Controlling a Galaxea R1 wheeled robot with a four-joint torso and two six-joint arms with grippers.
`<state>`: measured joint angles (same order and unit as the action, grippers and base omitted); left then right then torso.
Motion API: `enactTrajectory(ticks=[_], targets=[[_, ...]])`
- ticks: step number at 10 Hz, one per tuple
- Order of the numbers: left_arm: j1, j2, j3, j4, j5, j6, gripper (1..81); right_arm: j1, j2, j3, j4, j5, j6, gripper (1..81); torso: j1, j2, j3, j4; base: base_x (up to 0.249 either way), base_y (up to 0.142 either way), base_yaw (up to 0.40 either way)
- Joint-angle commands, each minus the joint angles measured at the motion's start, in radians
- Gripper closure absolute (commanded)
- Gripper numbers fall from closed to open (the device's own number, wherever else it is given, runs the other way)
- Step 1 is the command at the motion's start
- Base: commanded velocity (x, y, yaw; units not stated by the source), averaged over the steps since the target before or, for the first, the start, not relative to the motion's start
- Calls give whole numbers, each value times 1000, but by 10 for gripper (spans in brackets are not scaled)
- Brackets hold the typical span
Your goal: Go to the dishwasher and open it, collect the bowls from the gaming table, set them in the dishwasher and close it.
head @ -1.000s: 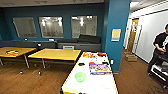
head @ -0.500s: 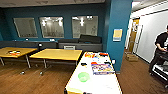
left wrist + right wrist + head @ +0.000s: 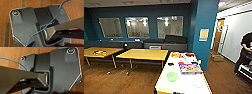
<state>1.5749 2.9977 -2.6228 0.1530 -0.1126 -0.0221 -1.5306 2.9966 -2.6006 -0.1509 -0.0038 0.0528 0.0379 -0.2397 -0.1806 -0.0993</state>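
Bowl: green bowl (image 3: 172, 76) sits on the white gaming table (image 3: 194, 83), near its front end, just beside a colourful flat box (image 3: 190, 68).
Room: two yellow tables (image 3: 143, 54) stand left of it on wooden floor (image 3: 119, 81); a person (image 3: 245, 53) stands at right.
Fingers: cannot tell for either arm.

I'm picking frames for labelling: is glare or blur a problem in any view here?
Head view: soft all over, ceiling lights reflect in the windows, items beside the green bowl on the white table smear together. Left and right wrist views: evenly lit, slightly blurred, no glare.
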Motion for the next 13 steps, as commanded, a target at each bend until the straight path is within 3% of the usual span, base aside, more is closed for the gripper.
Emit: enactTrajectory(ticks=[1,5,10,13], targets=[[-43,3,6,2,44,7,10,59,-5,8,-1,-51,-2,10,0,0,0,0,0,121,0],[-43,5,6,2,44,7,10,60,-5,8,-1,-50,-2,10,0,0,0,0,0,107,0],[-43,5,7,8,44,7,10,59,-5,8,1,-50,-2,10,0,0,0,0,0,0,0],[-43,5,9,11,44,7,10,59,-5,4,2,-50,-2,10,-2,-1,0,0,119,0,0]])
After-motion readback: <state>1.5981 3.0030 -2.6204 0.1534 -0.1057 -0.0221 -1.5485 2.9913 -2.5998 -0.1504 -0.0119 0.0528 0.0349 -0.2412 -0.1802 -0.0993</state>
